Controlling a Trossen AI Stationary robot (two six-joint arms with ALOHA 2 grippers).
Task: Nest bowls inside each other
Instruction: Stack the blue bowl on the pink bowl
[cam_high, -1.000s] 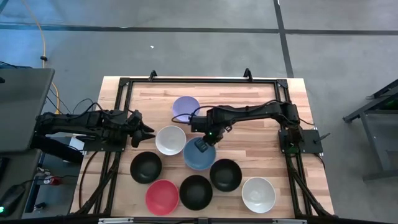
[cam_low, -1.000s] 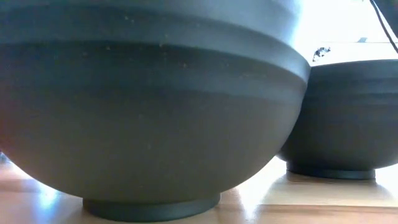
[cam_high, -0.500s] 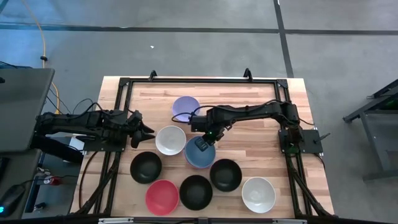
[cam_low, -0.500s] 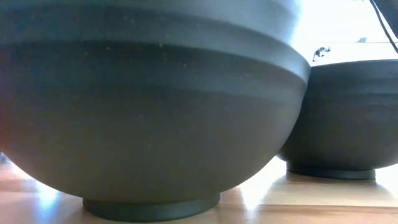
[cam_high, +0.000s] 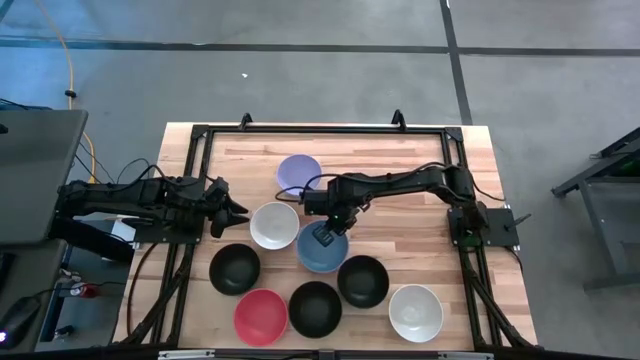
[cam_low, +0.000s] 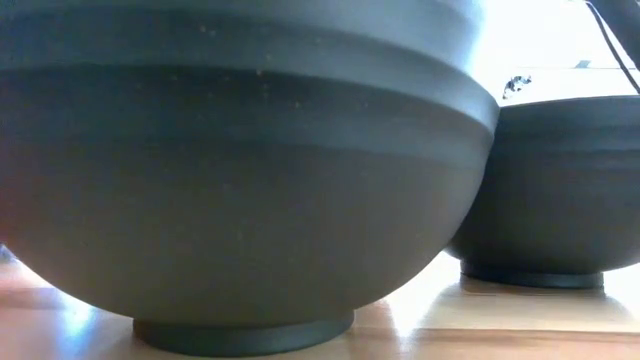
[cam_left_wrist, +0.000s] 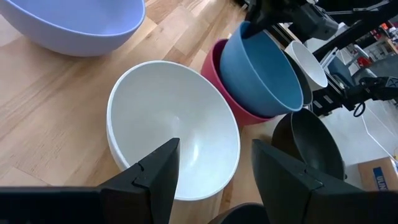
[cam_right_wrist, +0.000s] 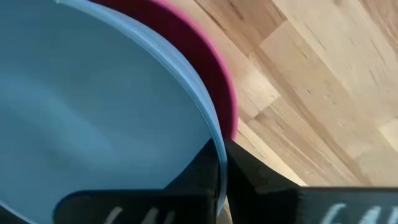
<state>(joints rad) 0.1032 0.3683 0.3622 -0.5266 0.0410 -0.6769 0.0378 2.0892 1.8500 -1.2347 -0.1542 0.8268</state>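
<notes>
We are gripping the blue bowl (cam_high: 321, 250) with our right gripper (cam_high: 325, 236), the jaws pinched on its rim at mid-table. The blue bowl is sitting tilted inside the magenta bowl (cam_left_wrist: 219, 74), whose rim is showing beside it. Our left gripper (cam_high: 232, 210) is waiting near the table's (cam_high: 420, 160) left edge, jaws part open, pointing at the nearer white bowl (cam_high: 274, 225). The lavender bowl (cam_high: 298, 173) is lying behind the right gripper. Three black bowls (cam_high: 314, 308), the red bowl (cam_high: 260, 316) and the other white bowl (cam_high: 415, 312) are standing along the front.
</notes>
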